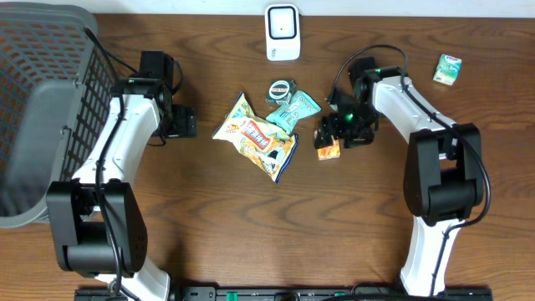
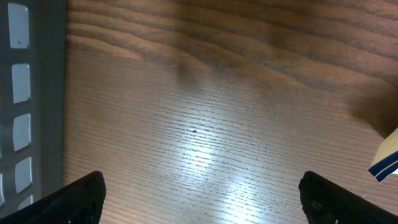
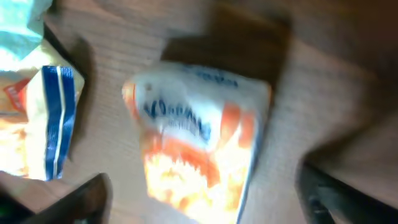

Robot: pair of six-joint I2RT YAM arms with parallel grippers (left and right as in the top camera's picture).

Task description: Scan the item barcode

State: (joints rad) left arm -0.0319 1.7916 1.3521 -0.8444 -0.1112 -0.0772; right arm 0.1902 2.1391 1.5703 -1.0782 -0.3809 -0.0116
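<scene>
The right gripper (image 3: pixel 202 183) is wide open. In its wrist view the two fingers (image 3: pixel 84 199) sit far apart at the bottom corners and neither one touches anything. The orange packet (image 1: pixel 328 151) lies flat on the table (image 1: pixel 209 217), right under that gripper and a bit ahead of the fingers. That wrist picture is pretty blurry, so I can't read the print or spot a barcode on it.

From overhead, the packet is just right of the big snack bag (image 1: pixel 255 138), close to it but not touching as far as I can see. A teal pouch (image 1: pixel 295 109) leans over the bag's upper right corner, and a square box (image 1: pixel 281 89) sits just above the pouch. The white scanner (image 1: pixel 282 32) stands at the far edge of the table, above the square box and well away from the orange packet. There's also a small green box (image 1: pixel 448 68) off on its own at the far right.

The left gripper (image 2: pixel 200 190) is spread wide too, with only bare wood between its fingers. It hovers left of the snack bag, next to the grey basket (image 1: pixel 33 109). The wrist view catches the basket's slotted wall on the left and a sliver of the bag on the right.
</scene>
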